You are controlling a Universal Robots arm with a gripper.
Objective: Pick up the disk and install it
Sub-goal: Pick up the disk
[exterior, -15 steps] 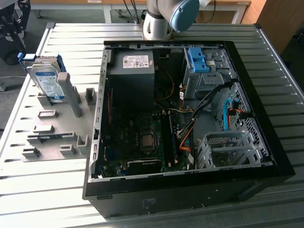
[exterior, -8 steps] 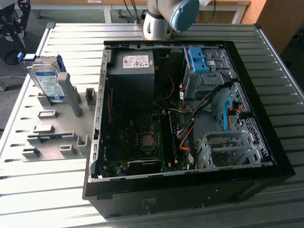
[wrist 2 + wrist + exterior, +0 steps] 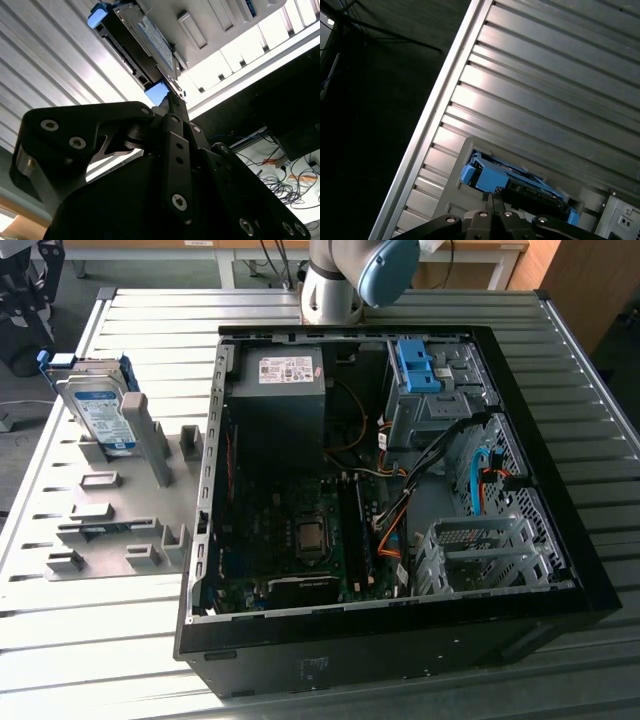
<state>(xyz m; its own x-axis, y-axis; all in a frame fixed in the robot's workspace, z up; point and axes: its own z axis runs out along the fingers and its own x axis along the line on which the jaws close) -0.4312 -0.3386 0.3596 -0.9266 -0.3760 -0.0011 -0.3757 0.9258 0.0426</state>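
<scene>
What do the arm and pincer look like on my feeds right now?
In the exterior view, the arm is a silver-grey cylindrical joint with a rounded pale blue cap. In both wrist views, the pincer is matte black, built of angular linked plates dotted with silver screw heads.

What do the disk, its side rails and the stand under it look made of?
The disk: bare silvery metal casing with a dull sheen and a paper-like label. The side rails: likely blue plastic, with a matte moulded look. The stand: grey and matte, probably plastic.
</scene>
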